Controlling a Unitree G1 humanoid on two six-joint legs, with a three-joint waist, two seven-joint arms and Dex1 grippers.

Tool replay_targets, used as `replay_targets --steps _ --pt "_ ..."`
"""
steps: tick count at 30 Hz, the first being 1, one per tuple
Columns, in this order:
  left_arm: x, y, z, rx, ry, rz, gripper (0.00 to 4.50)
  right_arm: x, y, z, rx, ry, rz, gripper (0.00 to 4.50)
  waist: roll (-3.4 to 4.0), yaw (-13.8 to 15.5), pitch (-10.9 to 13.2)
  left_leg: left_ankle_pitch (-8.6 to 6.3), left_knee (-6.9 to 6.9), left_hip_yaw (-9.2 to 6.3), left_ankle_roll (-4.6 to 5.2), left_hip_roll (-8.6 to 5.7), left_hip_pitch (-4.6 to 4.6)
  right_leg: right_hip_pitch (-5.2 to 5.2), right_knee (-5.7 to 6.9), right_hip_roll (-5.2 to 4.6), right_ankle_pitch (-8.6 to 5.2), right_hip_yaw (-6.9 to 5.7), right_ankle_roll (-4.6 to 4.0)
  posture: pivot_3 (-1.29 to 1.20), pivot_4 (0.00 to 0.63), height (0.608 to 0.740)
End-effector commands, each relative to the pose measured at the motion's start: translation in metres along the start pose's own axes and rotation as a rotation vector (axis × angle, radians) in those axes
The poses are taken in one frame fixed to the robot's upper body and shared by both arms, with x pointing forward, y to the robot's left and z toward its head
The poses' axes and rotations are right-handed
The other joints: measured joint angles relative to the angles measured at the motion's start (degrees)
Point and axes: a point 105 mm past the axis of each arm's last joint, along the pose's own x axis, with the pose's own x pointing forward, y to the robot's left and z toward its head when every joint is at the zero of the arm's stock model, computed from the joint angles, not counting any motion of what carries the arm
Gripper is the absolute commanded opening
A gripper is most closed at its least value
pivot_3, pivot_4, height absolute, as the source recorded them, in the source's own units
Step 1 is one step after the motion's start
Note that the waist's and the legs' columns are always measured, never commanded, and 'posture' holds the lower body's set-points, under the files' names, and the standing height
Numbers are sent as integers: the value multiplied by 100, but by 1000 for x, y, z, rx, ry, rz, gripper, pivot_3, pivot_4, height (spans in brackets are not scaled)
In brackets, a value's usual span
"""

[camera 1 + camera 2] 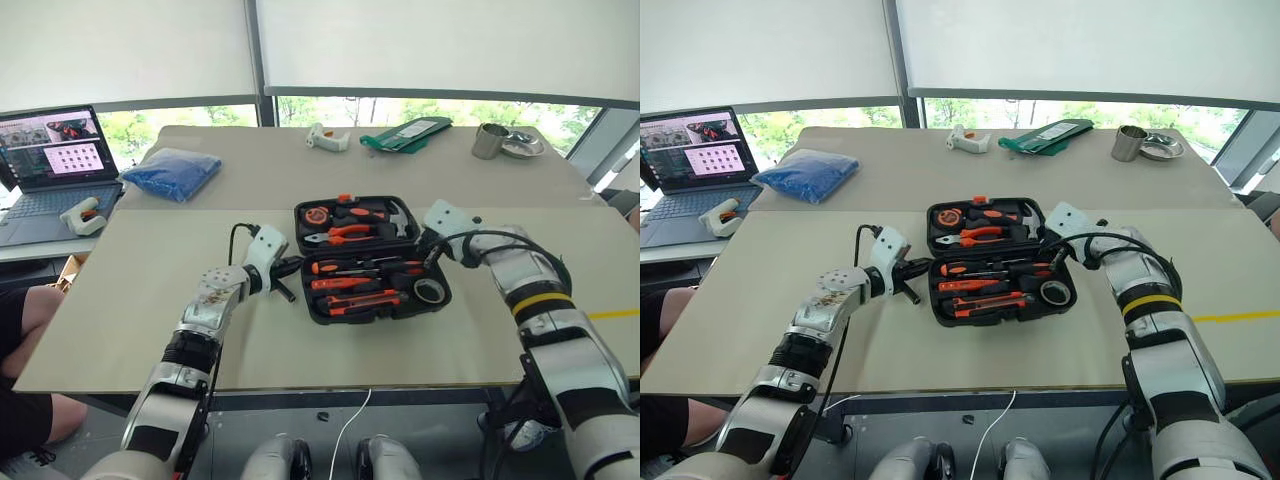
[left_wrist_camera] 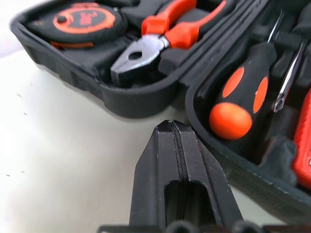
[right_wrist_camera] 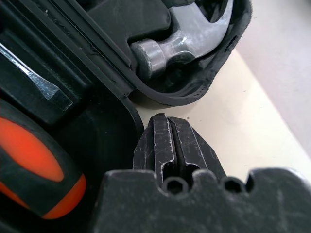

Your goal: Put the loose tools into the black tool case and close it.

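Left eye view: black tool case [image 1: 372, 258] lies open mid-table [image 1: 120, 300]; its far half holds tape measure [image 1: 317, 215], pliers [image 1: 345, 232] and hammer [image 1: 398, 214], its near half screwdrivers [image 1: 350, 268], utility knife [image 1: 352, 301] and tape roll [image 1: 430, 291]. Left claw [image 1: 290, 268], closed and empty, sits at the case's 9 o'clock edge; right claw [image 3: 171, 141], closed and empty, at 3 o'clock.

Matt black moulded-plastic tool case [image 1: 372, 305], glossy orange screwdriver handle [image 2: 232, 120], polished metal hammer head [image 3: 167, 48].
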Motion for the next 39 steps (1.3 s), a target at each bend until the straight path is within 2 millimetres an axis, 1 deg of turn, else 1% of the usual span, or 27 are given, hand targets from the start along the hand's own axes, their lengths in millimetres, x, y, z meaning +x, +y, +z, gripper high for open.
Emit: replay_targets --steps 1,3,6,10,14,16,17,20,24,26,27,29,30,32,33,34,35,36,38,39 --pt "6 -10 24 73 -57 -85 20 -4 26 16 58 -85 220 39 0 -1 0 0 0 -1 0 2 0 0 1 0 0 0 -1 0 150 740" --pt "2 -13 24 81 -57 -123 20 -12 31 18 90 -96 276 39 0 -16 0 1 -1 -1 2 4 1 -1 2 -2 0 1 -2 0 150 740" --pt "-8 -18 18 115 -35 -174 20 -33 43 14 99 -98 362 39 0 -5 0 3 -1 -1 6 4 1 -4 7 -19 -5 2 -11 0 150 740" --pt "-24 -28 14 137 -12 -234 20 -51 48 5 124 -85 344 39 0 -1 0 -1 -5 -2 0 1 1 -9 7 -35 -10 6 -20 0 150 740" --pt "-37 -33 9 131 3 -238 20 -67 54 -2 159 -85 306 39 0 21 0 -3 -4 -10 -3 1 0 -11 6 -47 -10 11 -20 0 150 740" --pt "-41 -35 7 132 11 -236 20 -71 56 -6 173 -83 288 39 0 28 0 -4 -5 -18 -4 1 0 -11 5 -49 -10 12 -21 0 150 740" --pt "-43 -36 6 133 14 -235 20 -73 56 -10 186 -82 273 39 0 31 0 -4 -4 -18 -4 1 0 -11 5 -49 -10 12 -21 0 150 740" --pt "-49 -26 8 130 2 -154 20 -78 53 -21 184 -61 213 39 -1 58 0 -4 -3 -25 -5 2 1 -10 6 -49 -10 11 -21 0 150 740" --pt "-60 -17 14 117 -14 -138 20 -88 43 -16 212 -129 136 39 -1 78 1 0 1 -26 -11 2 0 -12 7 -50 -5 14 -18 0 150 740" --pt "-73 -15 14 27 7 -178 20 -101 37 -21 251 -113 126 39 -1 79 1 2 2 -26 -14 2 1 -13 9 -48 -3 15 -18 0 150 740" --pt "-80 -14 12 3 34 -193 260 -107 36 -25 265 -95 127 306 -1 78 1 3 2 -26 -14 2 1 -13 10 -47 -3 15 -18 0 150 740" --pt "-91 -6 11 13 68 -169 718 -118 36 -29 296 -72 136 814 -1 82 1 2 2 -26 -13 3 0 -14 13 -46 -7 15 -22 0 150 740" --pt "-95 -2 12 7 68 -151 1018 -123 37 -30 320 -63 150 1106 -1 89 1 2 1 -27 -13 3 1 -13 11 -45 -9 14 -25 0 150 740" --pt "-104 8 13 -62 106 -111 1824 -131 31 -23 344 -103 115 1858 -2 107 1 2 0 -30 -13 3 1 -13 10 -45 -11 12 -28 0 150 740" --pt "-108 11 16 -100 119 -107 2188 -133 23 -17 402 -144 78 2172 -3 115 2 2 1 -32 -12 4 1 -12 9 -43 -11 12 -27 0 150 740" --pt "-110 12 20 -136 126 -110 2572 -135 16 -12 475 -181 48 2514 -3 111 2 2 1 -32 -12 4 0 -13 8 -43 -12 12 -22 0 150 740" --pt "-111 17 23 -166 152 -90 2976 -134 8 -13 555 -140 -4 2876 -4 108 3 2 3 -32 -12 5 1 -12 10 -42 -17 13 -10 0 150 740" --pt "-111 21 25 -188 184 -65 3283 -133 6 -16 601 -72 -22 3173 -4 110 3 3 5 -32 -13 4 0 -13 11 -42 -26 15 14 0 150 740" --pt "-108 31 27 -274 257 -13 4058 -129 7 -10 652 9 4 3929 -4 133 5 8 8 -32 -19 3 -2 -20 19 -46 -23 17 14 0 150 740" --pt "-106 33 24 -311 323 9 4432 -127 12 -3 696 24 59 4395 -5 143 5 10 9 -35 -22 3 -2 -26 18 -47 -25 14 10 0 150 740"
